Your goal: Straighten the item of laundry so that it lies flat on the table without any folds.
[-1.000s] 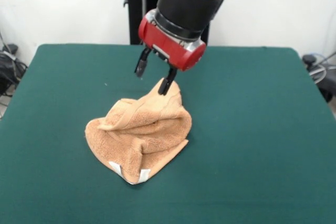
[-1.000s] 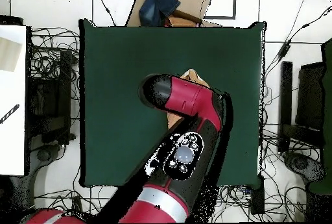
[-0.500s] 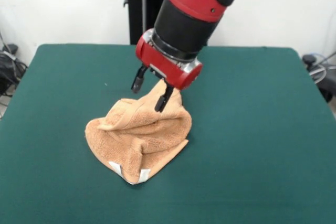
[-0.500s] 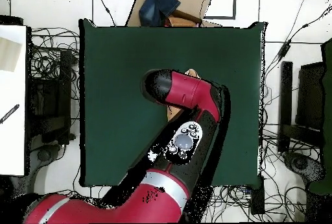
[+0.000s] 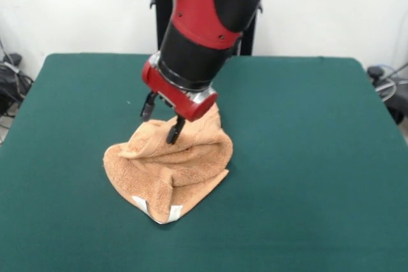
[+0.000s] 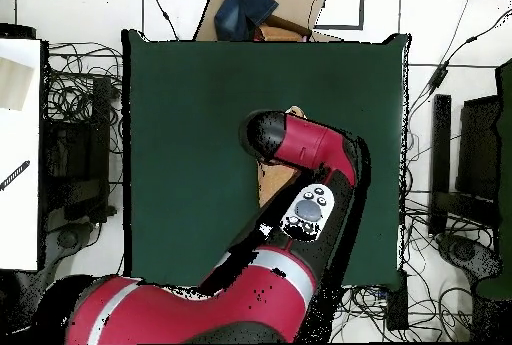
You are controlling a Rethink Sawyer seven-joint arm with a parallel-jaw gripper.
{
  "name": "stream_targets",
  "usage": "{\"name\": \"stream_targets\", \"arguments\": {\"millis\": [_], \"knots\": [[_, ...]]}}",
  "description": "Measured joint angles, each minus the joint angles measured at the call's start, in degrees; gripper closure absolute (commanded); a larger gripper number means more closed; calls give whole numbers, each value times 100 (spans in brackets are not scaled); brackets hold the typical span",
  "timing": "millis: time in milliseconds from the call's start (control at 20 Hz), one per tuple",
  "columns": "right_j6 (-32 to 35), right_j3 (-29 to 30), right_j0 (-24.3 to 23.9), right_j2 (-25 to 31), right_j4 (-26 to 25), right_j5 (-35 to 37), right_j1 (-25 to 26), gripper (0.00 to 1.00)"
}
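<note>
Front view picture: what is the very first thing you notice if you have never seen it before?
The big red and black arm grabs the eye first, coming down from the top middle. Right under it, its tool hangs open over a crumpled orange-tan towel heaped near the middle of the dark green table. A white tag peeks out at the towel's near edge.

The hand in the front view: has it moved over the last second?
Yes. The hand, open, has shifted left and down, now low over the crumpled towel's upper left folds; the towel lies unchanged on the table.
</note>
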Motion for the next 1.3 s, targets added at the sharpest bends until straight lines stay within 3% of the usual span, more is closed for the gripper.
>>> {"name": "stream_targets", "arguments": {"millis": [450, 1300], "knots": [[0, 57, -183, 28, -1, -388, 17, 0], [0, 56, 6, 34, 0, -437, 118, 0]]}}
